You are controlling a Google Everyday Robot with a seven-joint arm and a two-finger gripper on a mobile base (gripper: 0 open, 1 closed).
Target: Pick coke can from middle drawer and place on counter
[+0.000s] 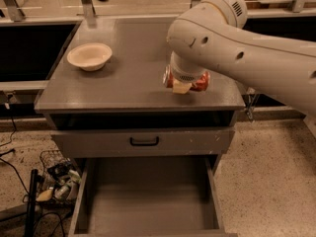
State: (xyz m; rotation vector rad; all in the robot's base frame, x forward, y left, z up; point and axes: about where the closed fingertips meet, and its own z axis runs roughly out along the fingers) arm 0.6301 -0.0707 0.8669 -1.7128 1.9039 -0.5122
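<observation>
The red coke can lies on its side at the front right of the grey counter, either on the surface or just above it. My gripper is at the can, under the bulky white wrist, with one cream fingertip showing across the can's front; it looks shut on the can. The rest of the hand is hidden by the arm. Below, the middle drawer stands pulled out with a bare grey floor.
A cream bowl sits at the counter's back left. A closed drawer front with a black handle is under the counter edge. A wire basket of clutter and cables lie on the floor at left. My arm spans the right side.
</observation>
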